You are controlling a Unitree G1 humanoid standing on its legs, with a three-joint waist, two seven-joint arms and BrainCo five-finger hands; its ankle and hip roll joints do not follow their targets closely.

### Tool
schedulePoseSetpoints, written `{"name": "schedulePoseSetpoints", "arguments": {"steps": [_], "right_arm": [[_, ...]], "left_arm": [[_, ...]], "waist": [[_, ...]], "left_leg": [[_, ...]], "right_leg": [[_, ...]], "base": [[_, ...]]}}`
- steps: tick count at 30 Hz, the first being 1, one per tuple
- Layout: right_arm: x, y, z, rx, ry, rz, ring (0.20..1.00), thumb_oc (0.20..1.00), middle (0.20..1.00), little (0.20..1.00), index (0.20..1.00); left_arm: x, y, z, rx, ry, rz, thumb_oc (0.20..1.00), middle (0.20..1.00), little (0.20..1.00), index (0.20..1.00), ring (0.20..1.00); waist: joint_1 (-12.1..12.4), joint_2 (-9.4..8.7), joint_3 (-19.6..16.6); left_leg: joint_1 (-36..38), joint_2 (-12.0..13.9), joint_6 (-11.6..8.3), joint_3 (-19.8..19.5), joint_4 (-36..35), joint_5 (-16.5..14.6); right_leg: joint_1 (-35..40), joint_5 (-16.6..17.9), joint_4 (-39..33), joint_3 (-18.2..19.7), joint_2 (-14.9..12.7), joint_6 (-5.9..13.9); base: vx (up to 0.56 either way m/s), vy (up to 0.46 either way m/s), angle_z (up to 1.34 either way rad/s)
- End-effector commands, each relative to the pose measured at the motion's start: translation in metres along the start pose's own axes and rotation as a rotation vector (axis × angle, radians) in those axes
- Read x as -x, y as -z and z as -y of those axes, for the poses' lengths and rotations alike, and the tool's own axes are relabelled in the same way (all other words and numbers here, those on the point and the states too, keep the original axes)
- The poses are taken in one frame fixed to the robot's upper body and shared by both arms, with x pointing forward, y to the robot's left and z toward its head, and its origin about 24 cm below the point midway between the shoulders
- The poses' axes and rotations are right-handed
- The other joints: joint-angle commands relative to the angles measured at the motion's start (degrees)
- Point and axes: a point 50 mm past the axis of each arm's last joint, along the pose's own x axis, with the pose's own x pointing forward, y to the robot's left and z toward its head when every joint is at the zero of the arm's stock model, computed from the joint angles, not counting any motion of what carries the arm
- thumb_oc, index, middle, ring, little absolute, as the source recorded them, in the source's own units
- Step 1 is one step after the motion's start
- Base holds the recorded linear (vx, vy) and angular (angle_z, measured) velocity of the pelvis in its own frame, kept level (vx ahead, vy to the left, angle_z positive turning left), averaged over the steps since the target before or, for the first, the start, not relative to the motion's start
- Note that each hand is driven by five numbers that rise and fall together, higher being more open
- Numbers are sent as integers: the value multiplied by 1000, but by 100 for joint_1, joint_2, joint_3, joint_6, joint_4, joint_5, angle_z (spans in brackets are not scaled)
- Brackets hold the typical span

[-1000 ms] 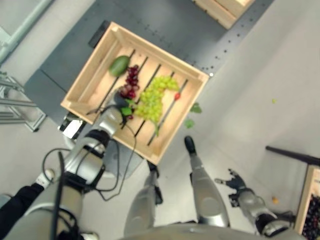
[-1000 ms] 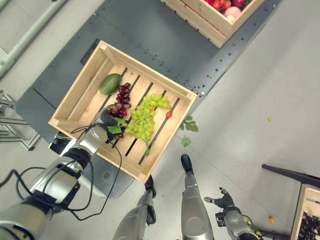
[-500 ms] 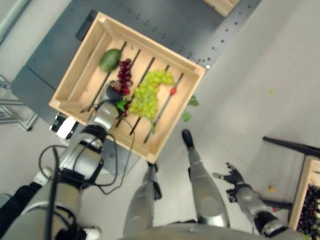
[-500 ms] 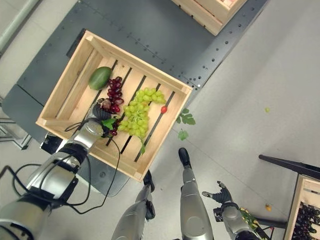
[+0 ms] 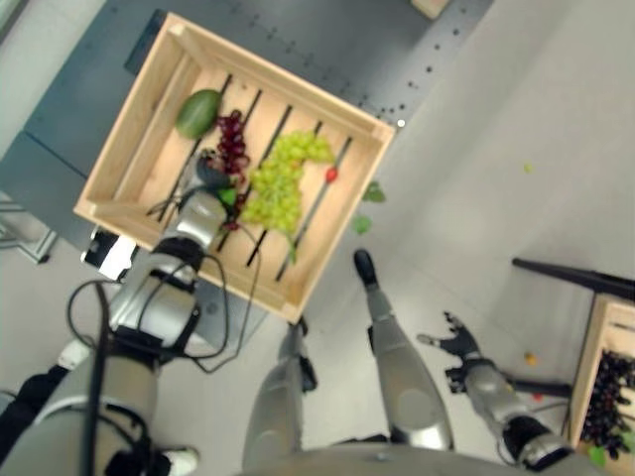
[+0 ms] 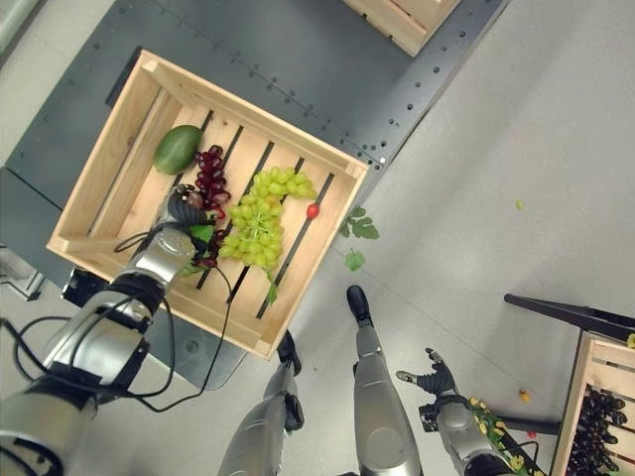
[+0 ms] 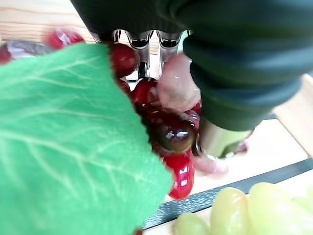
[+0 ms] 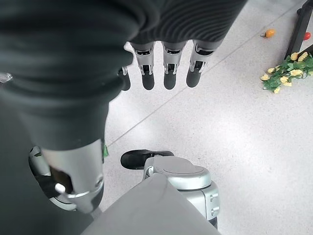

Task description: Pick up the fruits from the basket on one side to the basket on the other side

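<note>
Wooden crate [image 6: 104, 169] holds a green mango [image 6: 178, 148], red grapes [image 6: 209, 175], green grapes [image 6: 256, 210] and a small red fruit [image 6: 313, 210]. Left hand [image 6: 182, 209] sits on the red grapes, fingers [image 7: 139, 41] starting to close on the bunch. Right hand [image 6: 435, 380] hangs over the floor [image 6: 466, 129], fingers straight and spread.

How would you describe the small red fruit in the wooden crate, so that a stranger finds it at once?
Start at the pale slatted wooden crate on the dark grey platform. Inside, find the big bunch of green grapes. The small round red fruit lies alone beside that bunch, toward the crate's wall, apart from the dark red grapes.
</note>
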Motion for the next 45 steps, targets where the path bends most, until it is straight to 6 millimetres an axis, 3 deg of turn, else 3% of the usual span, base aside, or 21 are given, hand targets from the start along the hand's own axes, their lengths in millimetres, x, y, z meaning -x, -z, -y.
{"name": "schedulePoseSetpoints", "arguments": {"steps": [1,19,20,21,33,41,45], "right_arm": [[10,18,2,-35,22,-28,1000,1000,1000,1000,1000],[10,16,5,-45,38,-11,1000,1000,1000,1000,1000],[10,16,5,-44,39,-11,1000,1000,1000,1000,1000],[10,16,5,-44,38,-10,1000,1000,1000,1000,1000],[10,22,10,-44,32,-54,1000,1000,1000,1000,1000],[9,21,12,-64,30,-57,1000,1000,1000,1000,1000],[9,19,17,-78,43,-44,1000,1000,1000,1000,1000]], "left_arm": [[-3,-11,0,0,-4,4,200,200,200,200,200],[3,-10,17,-70,38,22,200,200,200,200,200],[3,-11,18,-83,47,28,636,636,636,636,636],[3,-11,18,-83,47,28,1000,1000,1000,1000,1000],[5,-21,22,-143,187,123,1000,1000,1000,1000,1000],[11,-22,2,-146,176,259,1000,1000,1000,1000,1000],[25,-16,-12,-148,185,360,1000,1000,1000,1000,1000]], "waist": [[37,-297,-85],[50,-360,5],[48,-363,11],[48,-363,12],[92,-235,24],[230,-70,47],[342,15,78]], "left_leg": [[699,-298,-69,-99,4,-832],[684,-344,-50,-115,4,-791],[683,-351,-49,-120,4,-785],[683,-351,-49,-120,4,-785],[729,-381,-53,-140,4,-772],[758,-417,-49,-182,4,-749],[757,-429,-46,-222,4,-736]], "right_leg": [[-388,-51,99,1,290,316],[-371,4,105,-29,276,303],[-372,8,106,-25,281,301],[-371,8,106,-25,281,301],[-314,-4,92,-31,272,294],[-236,-17,66,-71,244,287],[-209,-42,52,-112,238,277]], "base": [[0,0,0],[0,0,0],[0,0,0],[0,0,0],[0,0,0],[0,0,0],[0,0,0]]}}
